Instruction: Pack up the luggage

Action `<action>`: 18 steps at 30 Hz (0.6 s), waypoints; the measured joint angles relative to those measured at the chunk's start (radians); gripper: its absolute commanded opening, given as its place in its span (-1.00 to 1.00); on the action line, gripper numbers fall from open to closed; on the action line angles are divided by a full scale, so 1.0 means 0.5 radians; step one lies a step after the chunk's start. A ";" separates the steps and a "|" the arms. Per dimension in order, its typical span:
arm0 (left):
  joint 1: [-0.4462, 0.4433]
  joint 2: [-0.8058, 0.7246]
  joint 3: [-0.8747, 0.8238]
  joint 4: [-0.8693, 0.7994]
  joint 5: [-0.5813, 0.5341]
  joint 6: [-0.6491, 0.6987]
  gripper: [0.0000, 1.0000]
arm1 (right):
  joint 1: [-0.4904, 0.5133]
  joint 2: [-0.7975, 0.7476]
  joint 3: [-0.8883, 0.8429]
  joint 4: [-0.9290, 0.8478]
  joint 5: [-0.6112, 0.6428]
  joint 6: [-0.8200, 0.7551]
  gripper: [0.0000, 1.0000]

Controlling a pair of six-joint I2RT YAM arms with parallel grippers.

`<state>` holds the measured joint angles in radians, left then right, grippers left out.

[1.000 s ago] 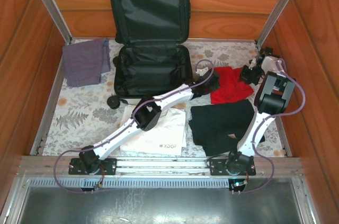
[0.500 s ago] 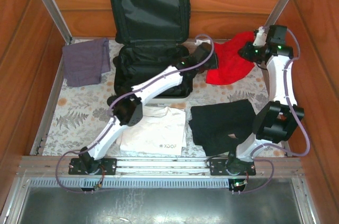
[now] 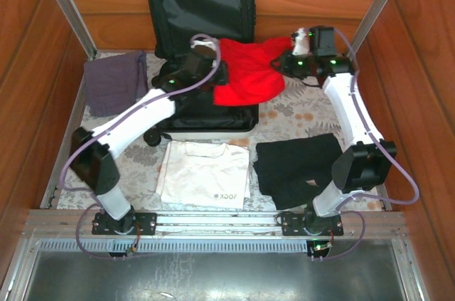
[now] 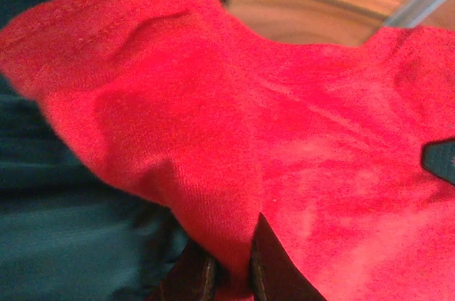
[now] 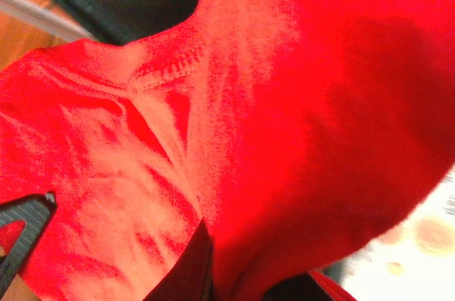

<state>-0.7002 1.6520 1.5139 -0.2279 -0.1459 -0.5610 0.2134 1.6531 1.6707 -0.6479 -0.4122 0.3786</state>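
Luggage point(image 3: 206, 112): open at the far middle of the table point(image 3: 306, 112), lower half lying flat with its black lining up, lid point(image 3: 202, 9) upright against the wooden back wall.
Left gripper point(image 3: 213, 70): over the lower half of the luggage, jaws almost closed and pinched on a fold of the red garment point(image 3: 249, 70). In the left wrist view the cloth is squeezed between the two dark fingers point(image 4: 195, 276).
Right gripper point(image 3: 286, 65): just right of the luggage's far corner, jaws likewise almost closed on the garment's other edge. In the right wrist view red cloth bunches against the fingers point(image 5: 188, 269).
Hang of the cloth: stretched between the two grippers and sagging in the middle, over the right part of the lower half and past its right rim — whether it touches the lining I cannot tell.
White shirt point(image 3: 206, 173): folded flat, just in front of the luggage.
Black garment point(image 3: 298, 166): flat at the near right, beside the white shirt but apart from it.
Purple cloth point(image 3: 114, 84): folded at the far left, beside the luggage — not touching it.
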 measured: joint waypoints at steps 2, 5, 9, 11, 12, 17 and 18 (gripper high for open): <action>0.066 -0.153 -0.159 -0.002 -0.029 0.043 -1.00 | 0.118 0.074 0.018 0.080 0.013 0.034 -1.00; 0.161 -0.306 -0.347 0.001 -0.027 0.095 -1.00 | 0.262 0.265 0.101 0.143 0.044 0.060 -1.00; 0.320 -0.358 -0.534 0.001 0.026 0.134 -1.00 | 0.391 0.539 0.203 0.182 0.106 0.082 -1.00; 0.395 -0.357 -0.606 -0.006 0.056 0.145 -1.00 | 0.439 0.653 0.260 0.182 0.133 0.085 -1.00; 0.434 -0.355 -0.635 -0.012 0.077 0.153 -1.00 | 0.458 0.703 0.288 0.182 0.142 0.085 -1.00; 0.575 -0.275 -0.666 -0.007 0.178 0.197 -1.00 | 0.532 0.891 0.424 0.172 0.208 0.083 -1.00; 0.593 -0.247 -0.666 -0.003 0.198 0.203 -1.00 | 0.543 0.924 0.455 0.160 0.236 0.083 -1.00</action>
<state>-0.4038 1.5284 1.1809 -0.2295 -0.0467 -0.4595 0.4850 2.1151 1.8980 -0.5678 -0.2943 0.4202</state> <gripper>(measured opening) 0.112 0.120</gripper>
